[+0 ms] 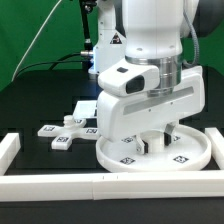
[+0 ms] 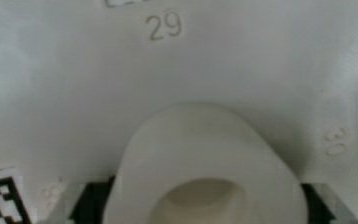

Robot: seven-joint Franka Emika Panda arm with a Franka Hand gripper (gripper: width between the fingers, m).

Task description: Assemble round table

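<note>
The round disc top (image 1: 185, 152) lies flat on the black table against the front rail, with small tags along its rim. My gripper (image 1: 150, 133) stands over the disc's middle, shut on the short cylinder leg (image 1: 151, 146), which stands upright on the disc. In the wrist view the leg (image 2: 202, 150) fills the gap between the dark fingers (image 2: 98, 200), with the disc (image 2: 87, 80) and its embossed "29" behind it. The cross-shaped base (image 1: 66, 131) lies on the table towards the exterior view's left of the disc, apart from it.
White border rails run along the front (image 1: 100, 186) and the exterior view's left (image 1: 8, 148). A flat white board (image 1: 86, 107) shows partly behind the cross base. The arm's body hides the back of the disc.
</note>
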